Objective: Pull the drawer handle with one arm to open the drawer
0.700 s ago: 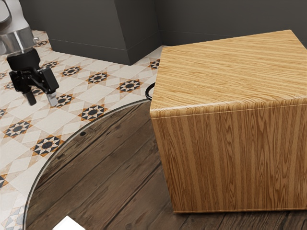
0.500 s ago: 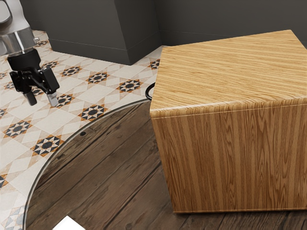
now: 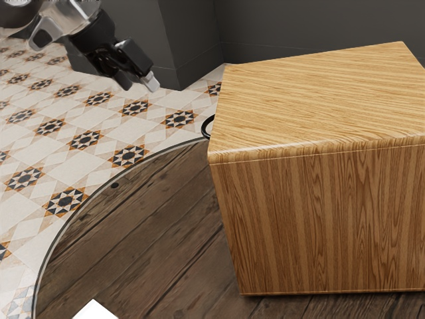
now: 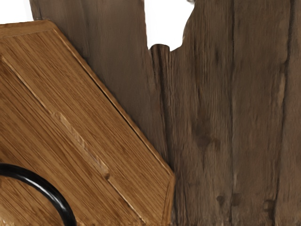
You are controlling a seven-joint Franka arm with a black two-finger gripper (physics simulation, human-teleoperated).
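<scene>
A light wooden cabinet (image 3: 312, 166) stands on a round dark wooden table (image 3: 146, 226). Its black curved drawer handle (image 3: 206, 125) sticks out of the side facing the exterior view's left. My black gripper (image 3: 139, 80) hangs in the air at the upper left, tilted toward the cabinet and well short of the handle. Its fingers stand open with nothing between them. In the wrist view the drawer front (image 4: 80, 141) shows as a framed wooden panel, with an arc of the black handle (image 4: 44, 188) low on it.
Patterned floor tiles (image 3: 66, 139) spread beyond the table's rim at the left. A dark wall with a jutting corner (image 3: 186, 33) runs along the back. A small white thing (image 3: 96, 311) lies at the table's front edge. Dark table planks (image 4: 230, 122) lie beside the drawer front.
My hand has risen and swung toward the exterior view's right, from low over the tiles to the upper left, and has tilted toward the cabinet. The cabinet has not moved.
</scene>
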